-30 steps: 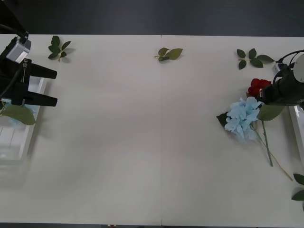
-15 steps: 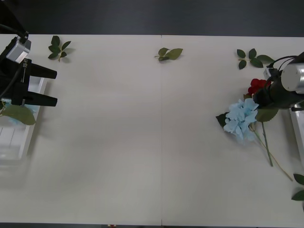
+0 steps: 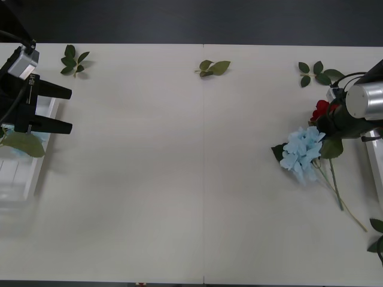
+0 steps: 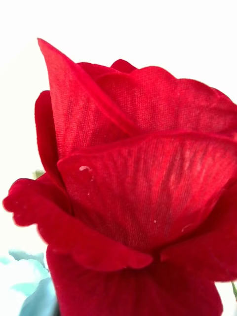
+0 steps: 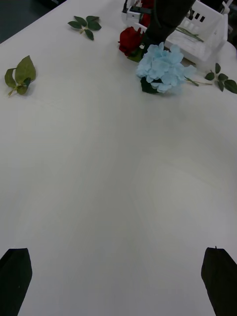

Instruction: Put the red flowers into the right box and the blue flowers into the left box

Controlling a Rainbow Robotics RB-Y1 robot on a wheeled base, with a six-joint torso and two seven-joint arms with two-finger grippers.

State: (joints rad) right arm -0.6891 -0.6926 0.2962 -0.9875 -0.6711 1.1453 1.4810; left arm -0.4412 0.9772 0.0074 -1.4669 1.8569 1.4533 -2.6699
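The rose (image 3: 321,110), light and soft-petalled, lies touching the hydrangea (image 3: 303,152) beside the right box (image 3: 376,160), best pinched by its stiffer stem; whether the right end effector (image 3: 331,122) grips it, I cannot tell.

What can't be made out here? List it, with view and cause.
- Right box: front view, cut off by the right edge; its contents can't be told.
- Left box: front view, the left pincer and a leaf cover much of it.
- Red rose: front view, half hidden under the right pincer; its stem can't be traced.
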